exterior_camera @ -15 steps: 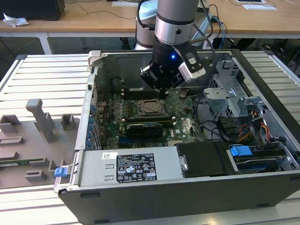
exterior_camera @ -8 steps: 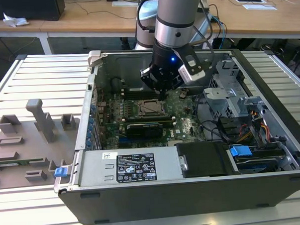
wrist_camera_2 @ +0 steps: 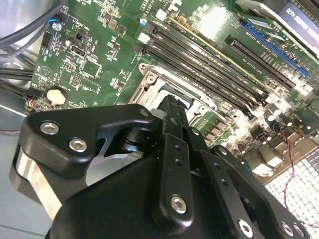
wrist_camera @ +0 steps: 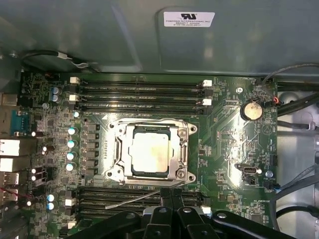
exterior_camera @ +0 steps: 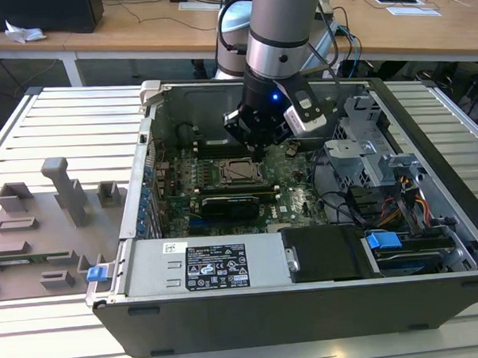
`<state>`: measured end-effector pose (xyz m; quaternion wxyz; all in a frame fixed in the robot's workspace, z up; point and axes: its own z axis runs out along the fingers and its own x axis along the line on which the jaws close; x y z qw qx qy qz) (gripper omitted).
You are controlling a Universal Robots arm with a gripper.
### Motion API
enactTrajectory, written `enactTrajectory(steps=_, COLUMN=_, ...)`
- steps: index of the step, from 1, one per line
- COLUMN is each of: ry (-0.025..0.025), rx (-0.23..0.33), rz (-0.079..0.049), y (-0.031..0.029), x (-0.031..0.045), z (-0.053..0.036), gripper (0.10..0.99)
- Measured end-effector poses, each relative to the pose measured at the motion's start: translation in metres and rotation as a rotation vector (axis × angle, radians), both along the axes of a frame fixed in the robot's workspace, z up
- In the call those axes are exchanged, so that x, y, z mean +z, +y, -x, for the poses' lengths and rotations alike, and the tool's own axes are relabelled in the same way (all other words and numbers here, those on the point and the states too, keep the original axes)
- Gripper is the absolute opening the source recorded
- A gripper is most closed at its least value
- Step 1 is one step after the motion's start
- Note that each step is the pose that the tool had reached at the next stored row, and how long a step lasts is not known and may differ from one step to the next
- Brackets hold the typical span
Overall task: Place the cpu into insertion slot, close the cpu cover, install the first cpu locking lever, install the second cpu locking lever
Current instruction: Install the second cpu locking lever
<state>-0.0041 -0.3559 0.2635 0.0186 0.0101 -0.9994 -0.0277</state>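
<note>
Exterior view: my arm points straight down, end effector (exterior_camera: 258,150) clenched, empty, just above the cpu cover (exterior_camera: 240,172), which lies closed over the cpu (wrist_camera: 150,151).

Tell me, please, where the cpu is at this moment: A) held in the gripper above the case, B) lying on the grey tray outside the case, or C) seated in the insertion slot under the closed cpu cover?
C: the cpu sits in the insertion slot, framed by the lowered cpu cover.
</note>
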Motion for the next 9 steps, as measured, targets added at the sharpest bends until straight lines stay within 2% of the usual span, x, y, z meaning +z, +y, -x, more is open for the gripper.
enactTrajectory(steps=9, ry=0.0001, rx=0.0, rz=0.0, y=-0.0001, x=-0.0059, z=0.0, gripper=0.11)
